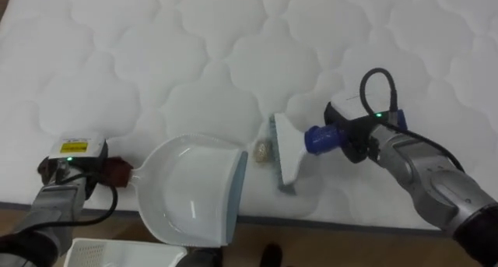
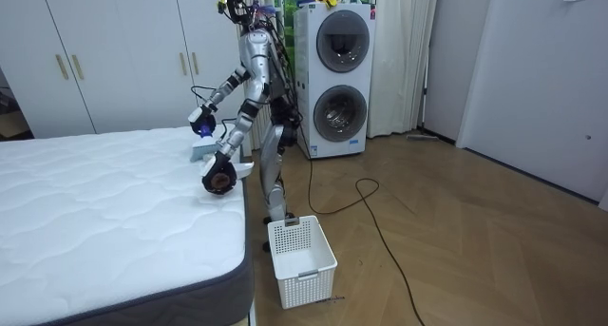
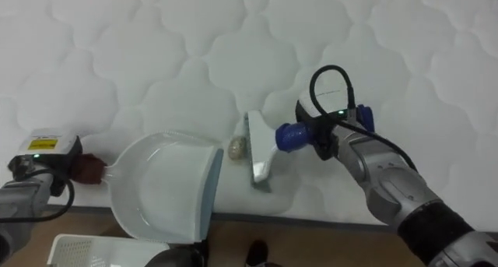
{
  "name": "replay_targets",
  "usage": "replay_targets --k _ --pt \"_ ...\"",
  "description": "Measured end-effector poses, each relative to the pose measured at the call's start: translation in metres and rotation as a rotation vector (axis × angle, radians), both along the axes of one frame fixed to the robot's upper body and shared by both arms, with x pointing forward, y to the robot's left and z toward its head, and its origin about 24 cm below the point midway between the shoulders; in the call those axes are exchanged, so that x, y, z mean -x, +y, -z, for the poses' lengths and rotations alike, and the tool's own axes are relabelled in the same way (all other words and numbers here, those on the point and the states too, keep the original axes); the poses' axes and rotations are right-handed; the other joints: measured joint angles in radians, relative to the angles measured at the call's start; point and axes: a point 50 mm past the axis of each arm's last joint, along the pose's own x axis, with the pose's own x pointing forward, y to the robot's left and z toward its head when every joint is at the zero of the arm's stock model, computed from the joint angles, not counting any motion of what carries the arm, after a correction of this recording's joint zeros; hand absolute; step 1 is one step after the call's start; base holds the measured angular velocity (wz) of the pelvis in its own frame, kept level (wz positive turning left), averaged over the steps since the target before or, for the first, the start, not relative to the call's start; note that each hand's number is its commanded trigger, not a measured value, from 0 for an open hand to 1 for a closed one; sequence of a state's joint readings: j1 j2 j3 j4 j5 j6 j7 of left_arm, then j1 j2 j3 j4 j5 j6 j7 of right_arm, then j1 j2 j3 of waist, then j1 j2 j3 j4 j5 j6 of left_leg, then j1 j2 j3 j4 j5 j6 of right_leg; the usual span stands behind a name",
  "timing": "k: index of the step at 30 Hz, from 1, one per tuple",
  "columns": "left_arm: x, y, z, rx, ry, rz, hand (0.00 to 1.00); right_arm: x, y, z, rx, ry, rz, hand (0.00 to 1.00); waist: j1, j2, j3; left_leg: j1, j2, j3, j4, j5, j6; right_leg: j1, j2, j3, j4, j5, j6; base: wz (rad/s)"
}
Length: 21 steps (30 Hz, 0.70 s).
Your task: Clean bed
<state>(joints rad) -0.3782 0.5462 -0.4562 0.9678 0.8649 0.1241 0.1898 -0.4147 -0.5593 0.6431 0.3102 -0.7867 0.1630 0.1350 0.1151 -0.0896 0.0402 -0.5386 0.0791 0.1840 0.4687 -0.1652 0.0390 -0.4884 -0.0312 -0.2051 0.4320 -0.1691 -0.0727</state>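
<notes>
While the robot is standing at the bed's [image 1: 233,49] edge, its left hand [image 1: 109,171] is clamping the dustpan [image 1: 191,193] handle and its right hand [image 1: 354,137] is gripping the brush [image 1: 289,152]. A crumb [image 1: 263,149] is lying between them, at the dustpan's 2 o'clock.

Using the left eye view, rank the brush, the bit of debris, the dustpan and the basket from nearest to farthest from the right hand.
From the right hand:
1. brush, held in that hand, its head pointing left.
2. bit of debris, just left of the brush head.
3. dustpan, further left.
4. basket, at the lower left corner.
</notes>
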Motion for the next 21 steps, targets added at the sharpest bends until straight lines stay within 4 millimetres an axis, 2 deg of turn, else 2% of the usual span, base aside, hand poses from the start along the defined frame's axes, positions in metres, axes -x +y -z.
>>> replay_targets --k 4,12,19,21 --pt "0.000 -0.002 0.001 0.017 -0.004 -0.010 1.00 0.000 0.003 0.001 -0.007 0.011 -0.005 1.00 0.001 0.008 0.0021 -0.010 -0.001 -0.010 0.004 -0.001 -0.001 -0.002 -0.004 -0.021 -0.001 0.000 0.000 0.06" --pt "-0.001 -0.002 0.001 0.029 -0.013 -0.023 1.00 0.000 0.007 -0.003 -0.013 0.012 -0.017 1.00 0.000 0.012 0.0024 -0.029 0.001 -0.012 0.014 -0.001 -0.002 -0.021 -0.004 -0.024 0.003 -0.003 -0.005 0.00" --pt "0.001 -0.002 0.002 0.032 -0.009 -0.026 1.00 0.002 0.023 -0.013 -0.045 -0.003 -0.076 1.00 -0.001 0.011 0.0012 -0.029 -0.003 -0.016 0.008 -0.001 -0.002 -0.020 -0.005 -0.026 0.003 -0.004 -0.005 0.00" --pt "0.002 -0.002 0.004 0.034 -0.004 -0.029 1.00 0.005 0.036 -0.017 -0.075 -0.008 -0.115 1.00 -0.001 0.010 0.0011 -0.027 -0.004 -0.016 0.007 -0.001 -0.002 -0.020 -0.005 -0.024 0.007 -0.005 -0.003 0.00"
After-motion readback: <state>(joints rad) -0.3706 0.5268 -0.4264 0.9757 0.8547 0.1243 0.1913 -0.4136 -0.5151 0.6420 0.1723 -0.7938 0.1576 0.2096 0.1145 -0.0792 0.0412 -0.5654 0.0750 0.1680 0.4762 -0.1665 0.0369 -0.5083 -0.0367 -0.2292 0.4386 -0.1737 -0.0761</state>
